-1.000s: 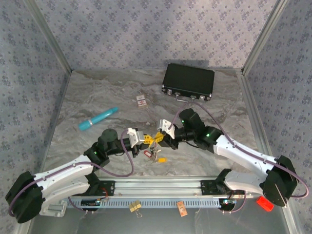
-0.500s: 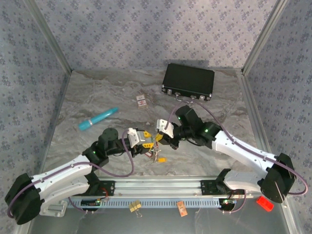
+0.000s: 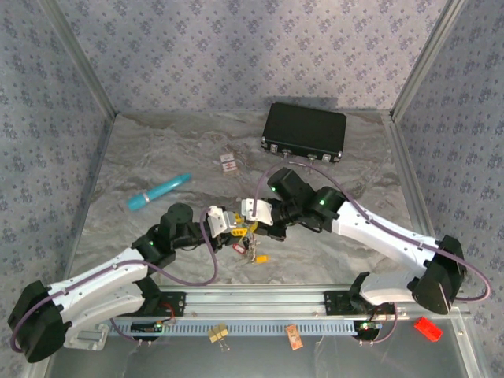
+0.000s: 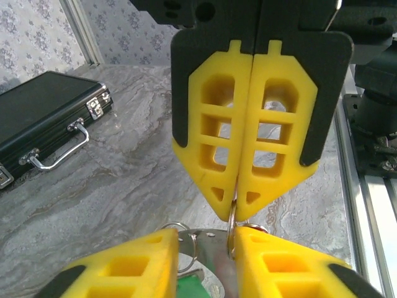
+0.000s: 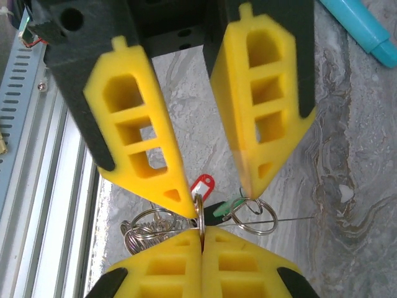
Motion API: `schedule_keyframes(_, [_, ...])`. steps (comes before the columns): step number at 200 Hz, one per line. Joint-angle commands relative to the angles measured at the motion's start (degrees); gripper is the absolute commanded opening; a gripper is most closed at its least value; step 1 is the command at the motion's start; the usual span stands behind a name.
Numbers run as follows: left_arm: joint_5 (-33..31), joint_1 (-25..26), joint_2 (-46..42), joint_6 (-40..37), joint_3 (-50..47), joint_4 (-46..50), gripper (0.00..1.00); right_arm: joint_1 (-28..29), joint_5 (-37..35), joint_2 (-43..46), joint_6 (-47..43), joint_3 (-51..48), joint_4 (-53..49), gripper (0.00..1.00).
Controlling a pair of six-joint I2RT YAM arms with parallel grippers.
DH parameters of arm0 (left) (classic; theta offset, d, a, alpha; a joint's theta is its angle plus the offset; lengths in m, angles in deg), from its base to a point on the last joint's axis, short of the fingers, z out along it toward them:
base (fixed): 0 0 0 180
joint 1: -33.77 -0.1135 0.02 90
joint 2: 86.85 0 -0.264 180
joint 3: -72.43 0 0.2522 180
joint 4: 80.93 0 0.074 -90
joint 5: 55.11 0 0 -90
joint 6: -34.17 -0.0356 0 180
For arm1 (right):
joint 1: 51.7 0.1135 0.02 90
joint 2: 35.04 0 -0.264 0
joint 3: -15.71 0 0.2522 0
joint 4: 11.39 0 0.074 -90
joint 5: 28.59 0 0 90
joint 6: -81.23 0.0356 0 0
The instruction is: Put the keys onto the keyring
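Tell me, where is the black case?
From above, the black case sits at the far edge of the table, right of the middle, with the small red-and-white card to its left.

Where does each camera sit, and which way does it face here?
Top external: above and behind the bases, looking down on the table; both arms, left end effector and right end effector meeting.
Left wrist: faces the right end effector and black case; own fingers apart, below.
Right wrist: faces the left end effector; own fingers pinch a metal ring.
Shared: both wrist views show that ring.
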Motion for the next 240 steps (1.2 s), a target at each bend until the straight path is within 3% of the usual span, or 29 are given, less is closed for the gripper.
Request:
schedule_keyframes(1, [1.49, 0.24, 0.44, -0.64, 2.02, -0.52, 0.23, 1.08, -1.49, -0.88, -1.69, 2.71, -2.71, 0.00])
schedule_keyframes(30, [2.21, 0.30, 1.01, -0.58, 2.12, -0.57, 0.14, 1.17, 0.39, -0.25, -0.39, 2.09, -0.71, 0.00])
schedule_keyframes(56, [2.81, 0.28, 0.63, -0.78, 2.03, -0.53, 0.00, 0.65, 1.12, 1.11, 1.24, 0.22, 1.08, 0.00])
schedule_keyframes(84, [2.95, 0.28, -0.12, -0.24, 0.83, -2.44, 0.00, -1.99, 3.40, 5.12, 5.54, -5.17, 7.10, 0.25])
schedule_keyframes(110, [2.88, 0.27, -0.70, 1.36, -1.80, -7.85, 0.00, -3.74, 5.65, 8.02, 9.23, -10.31, 12.05, 0.30])
schedule_keyframes(172, [3.25, 0.24, -0.90, 2.63, -2.91, -9.88, 0.00, -3.65, 6.47, 7.06, 11.34, -12.19, 14.95, 0.28])
schedule_keyframes(240, [3.66, 0.28, -1.07, 2.73, -3.07, -10.17, 0.00, -3.65, 6.89, 5.34, 11.33, -11.86, 14.39, 0.08])
